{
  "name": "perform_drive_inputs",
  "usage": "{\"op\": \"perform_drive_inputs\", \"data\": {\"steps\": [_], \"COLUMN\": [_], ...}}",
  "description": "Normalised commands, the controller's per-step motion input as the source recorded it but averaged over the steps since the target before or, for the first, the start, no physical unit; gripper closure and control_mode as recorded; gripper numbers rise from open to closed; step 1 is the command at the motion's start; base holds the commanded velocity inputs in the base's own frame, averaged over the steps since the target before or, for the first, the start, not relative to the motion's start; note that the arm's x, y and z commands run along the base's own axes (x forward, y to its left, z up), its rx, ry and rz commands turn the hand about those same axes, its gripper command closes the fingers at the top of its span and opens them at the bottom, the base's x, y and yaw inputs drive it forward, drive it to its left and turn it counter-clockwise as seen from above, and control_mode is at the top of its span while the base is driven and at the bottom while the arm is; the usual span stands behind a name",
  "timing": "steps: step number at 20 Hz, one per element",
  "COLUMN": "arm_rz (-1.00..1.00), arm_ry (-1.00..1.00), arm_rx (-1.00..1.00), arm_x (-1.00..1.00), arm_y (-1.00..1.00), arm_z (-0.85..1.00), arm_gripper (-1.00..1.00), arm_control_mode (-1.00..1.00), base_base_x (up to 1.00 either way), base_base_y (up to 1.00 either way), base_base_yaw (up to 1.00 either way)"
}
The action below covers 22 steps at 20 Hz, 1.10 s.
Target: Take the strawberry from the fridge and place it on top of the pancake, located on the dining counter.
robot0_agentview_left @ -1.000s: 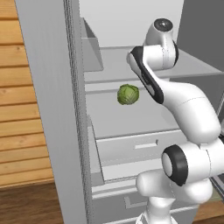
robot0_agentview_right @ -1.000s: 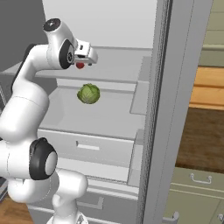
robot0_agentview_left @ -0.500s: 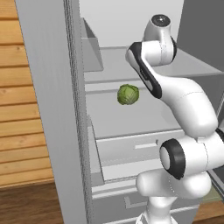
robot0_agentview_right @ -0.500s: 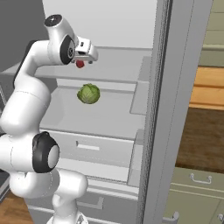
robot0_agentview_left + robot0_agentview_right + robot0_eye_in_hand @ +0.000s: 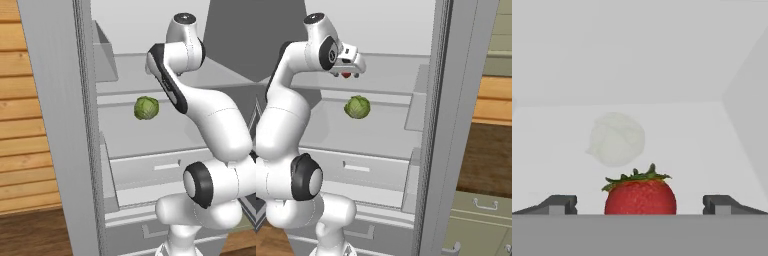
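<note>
1. The tall light-grey fridge [image 5: 60, 125] stands with its doors open; white shelves and pale lower drawers are visible inside in both base views.
2. The white arm reaches into the upper part of the compartment. Its two-finger gripper [image 5: 346, 75] sits above the upper white shelf [image 5: 391, 82], seen in the right base view.
3. The small dark-red strawberry with a green leafy cap [image 5: 640, 195] lies between the two dark fingertips [image 5: 559, 204] in the hand view. In the right base view it shows as a red spot [image 5: 346, 75] directly under the gripper.
4. Jaws: spread wide, with a clear gap between each tip and the fruit on both sides. They are released, not grasping anything.
5. Whether the strawberry rests on the shelf surface or sits slightly above it cannot be told from these views.
6. A green leafy cabbage ball [image 5: 146, 108] sits on the shelf below the gripper, well apart from the strawberry. In the hand view it appears as a pale washed-out round shape [image 5: 616, 138] beyond the fruit.
</note>
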Motion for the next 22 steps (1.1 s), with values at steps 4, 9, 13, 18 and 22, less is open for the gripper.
{"op": "perform_drive_inputs", "data": {"steps": [4, 9, 13, 18, 22], "arm_rz": [0.0, 0.0, 0.0, 0.0, 0.0], "arm_ry": [-0.02, -0.03, 0.0, -0.01, -0.04], "arm_rx": [0.0, 0.0, 0.01, 0.02, 0.02], "arm_x": [0.06, 0.07, 0.0, 0.0, -0.02], "arm_y": [0.02, 0.0, 0.0, 0.0, 0.0], "arm_z": [-0.01, -0.05, -0.36, -0.39, -0.24], "arm_gripper": [-1.0, -1.0, 1.0, 1.0, 1.0], "arm_control_mode": [-1.0, -1.0, -1.0, -1.0, -1.0], "base_base_x": [0.0, 0.0, 0.0, 0.0, 0.0], "base_base_y": [0.0, 0.0, 0.0, 0.0, 0.0], "base_base_yaw": [0.0, 0.0, 0.0, 0.0, 0.0]}}
